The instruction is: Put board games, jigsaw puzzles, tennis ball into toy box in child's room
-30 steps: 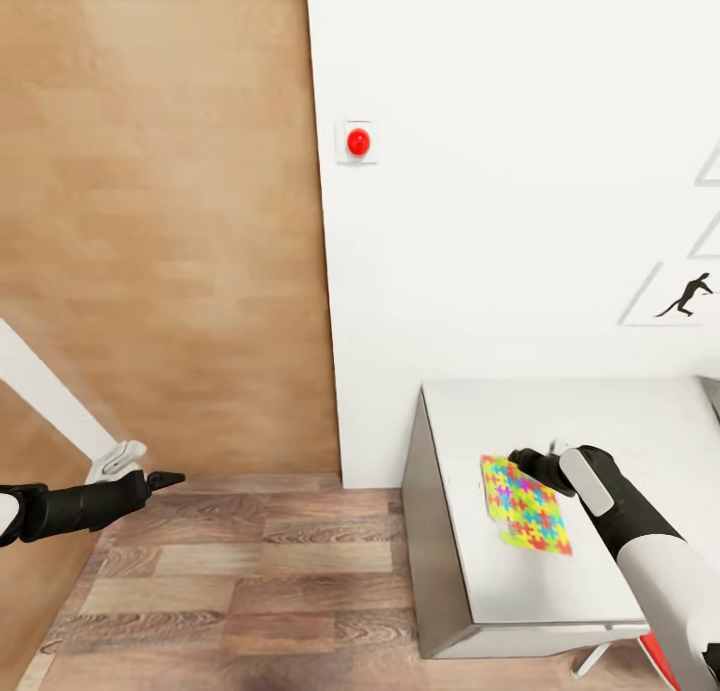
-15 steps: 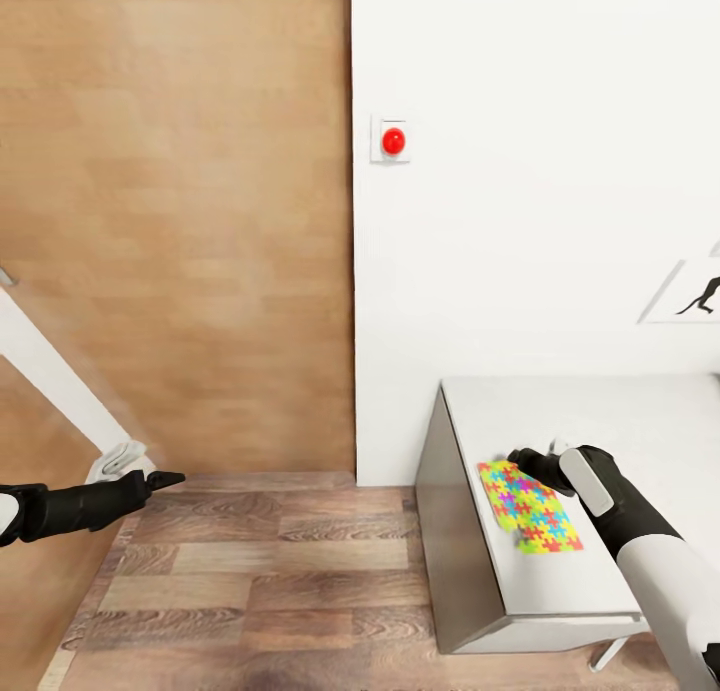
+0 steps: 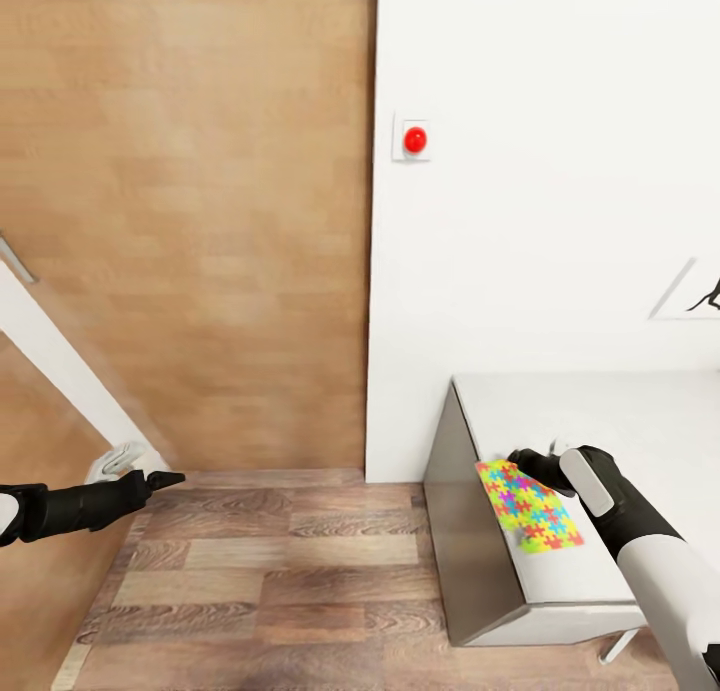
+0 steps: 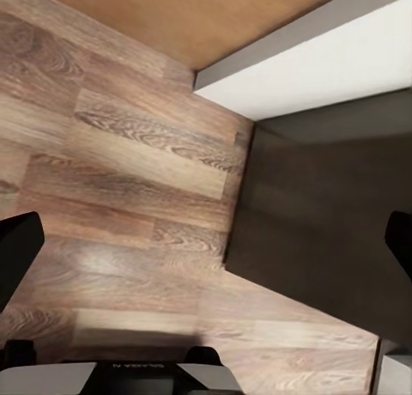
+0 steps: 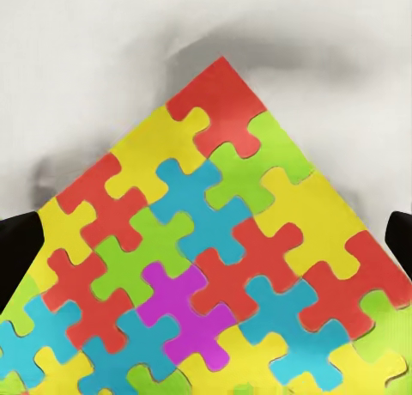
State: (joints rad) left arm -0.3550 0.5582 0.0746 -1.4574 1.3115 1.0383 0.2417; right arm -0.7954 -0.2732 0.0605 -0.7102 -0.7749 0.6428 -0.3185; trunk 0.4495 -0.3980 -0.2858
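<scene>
One desk [image 3: 620, 411] stood against the white wall, wood plank floor [image 3: 270, 581] beside it. Jigsaw puzzle [image 3: 530, 507] was held up over the desk's end edge. Right end effector [image 3: 528, 463] sat over the puzzle's far corner, fingers spread wide, gripping it. Left end effector [image 3: 165, 480] hung over the floor, fingers wide, empty.
</scene>
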